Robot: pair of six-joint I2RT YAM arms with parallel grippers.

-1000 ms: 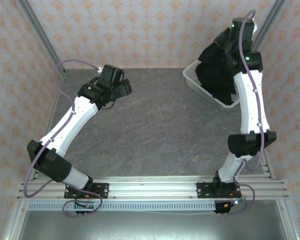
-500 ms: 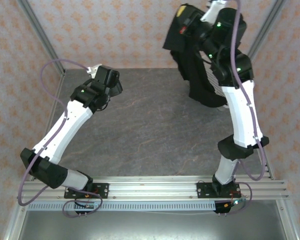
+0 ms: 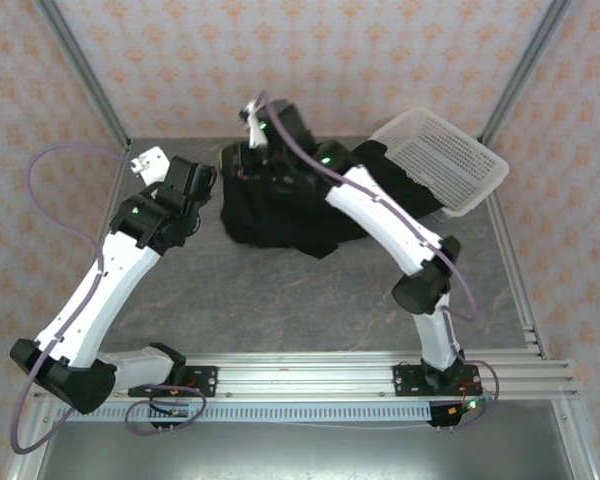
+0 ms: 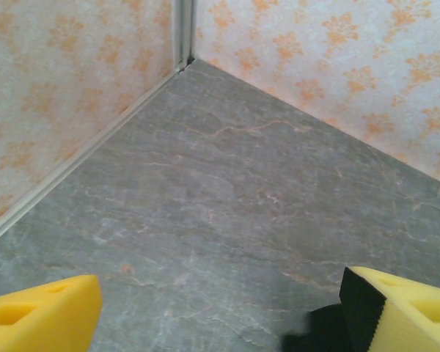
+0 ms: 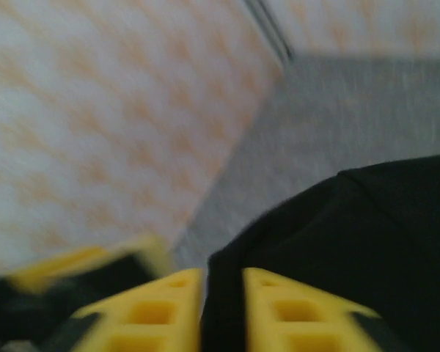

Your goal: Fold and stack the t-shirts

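Note:
The black t-shirt (image 3: 285,210) hangs from my right gripper above the grey table at the back centre, showing plain black cloth. My right gripper (image 3: 245,168) is at the shirt's far left corner. In the blurred right wrist view its yellow fingers (image 5: 161,312) are shut on a fold of the t-shirt (image 5: 367,235), with black cloth pinched in the right gripper (image 5: 224,308). My left gripper (image 3: 203,195) hovers just left of the shirt. In the left wrist view the left gripper (image 4: 221,297) is open wide over bare table, with the t-shirt's edge (image 4: 315,334) by its right finger.
A white mesh basket (image 3: 442,158) sits tilted at the back right corner, one side over the shirt's right end. Patterned walls and metal posts (image 3: 80,70) close in the table's back and sides. Bare table (image 3: 310,300) stretches in front of the shirt.
My right gripper has swung the t-shirt from above the basket, left over the table. The basket now shows tipped with nothing in it. My left gripper has shifted left.

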